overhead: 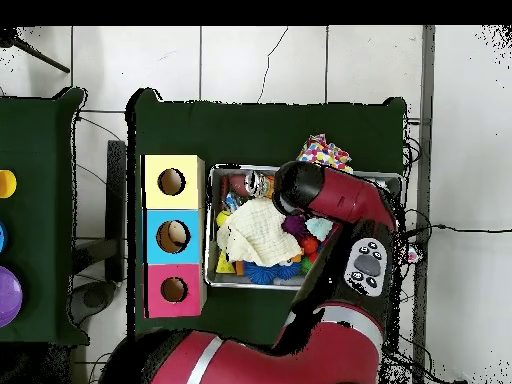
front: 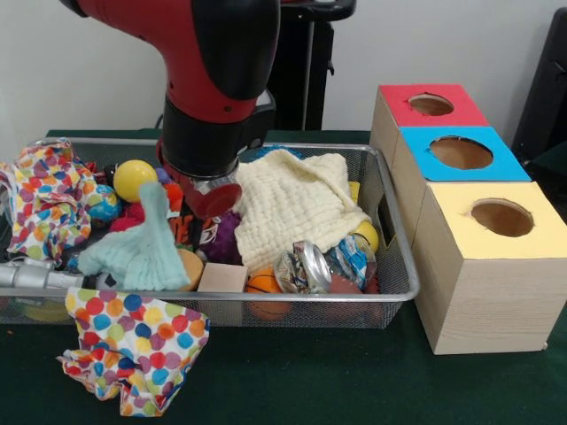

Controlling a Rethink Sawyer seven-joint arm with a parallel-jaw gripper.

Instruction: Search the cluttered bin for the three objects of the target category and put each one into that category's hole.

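A wire mesh bin (front: pixel 400 252) holds mixed clutter. A cream cloth (front: pixel 292 205) covers its back right, and a mint cloth (front: pixel 142 248) lies at front left. Around them sit a yellow ball (front: pixel 134 178), a small orange basketball (front: pixel 263 283), crushed cans (front: pixel 306 267) and a wooden block (front: pixel 222 277). Three wooden boxes stand to the right, each with a round hole: red-topped (front: pixel 429 105), blue-topped (front: pixel 461 153) and yellow-topped (front: pixel 501 218). My gripper (front: pixel 199 212) is down in the middle of the bin, mostly hidden among the clutter behind the mint cloth.
A polka-dot cloth (front: pixel 133 350) lies on the green table in front of the bin. Another polka-dot cloth (front: pixel 49 199) hangs over the bin's left end. In the overhead view my arm (overhead: pixel 335 200) covers the bin's (overhead: pixel 212 230) right half.
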